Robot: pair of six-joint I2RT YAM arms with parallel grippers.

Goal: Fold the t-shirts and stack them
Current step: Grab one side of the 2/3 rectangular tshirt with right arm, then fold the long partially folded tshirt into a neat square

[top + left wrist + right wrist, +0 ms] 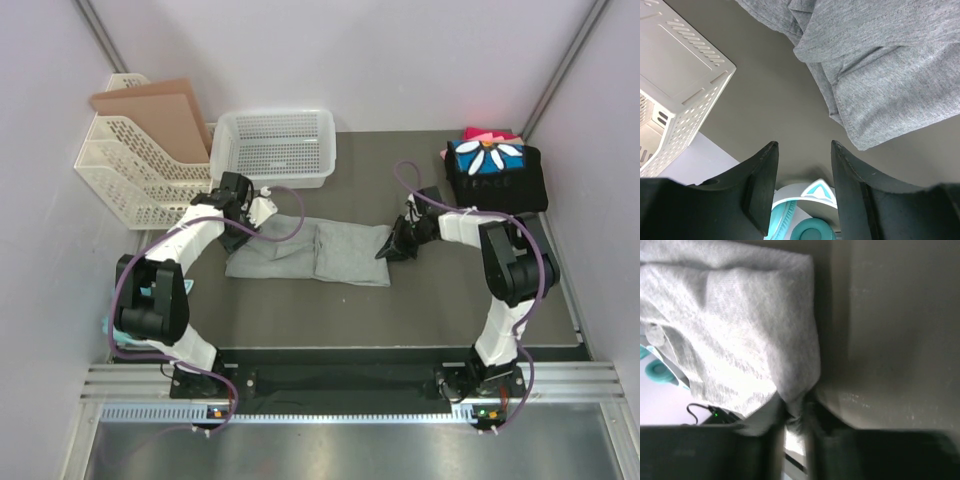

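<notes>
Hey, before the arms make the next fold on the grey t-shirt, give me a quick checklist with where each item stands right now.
1. Right claw pinching the grey t-shirt at its right edge: ok, cloth sits between its jaws.
2. Left claw gripping the shirt: not ok, jaws apart, nothing between them, cloth ahead of it.
3. Shirt lying smooth: not ok, bunched folds at its left end.
4. Folded stack away from both arms: ok, far right corner.
5. White basket apart from the shirt: ok.
6. Pinch holds every layer: cannot tell.
</notes>
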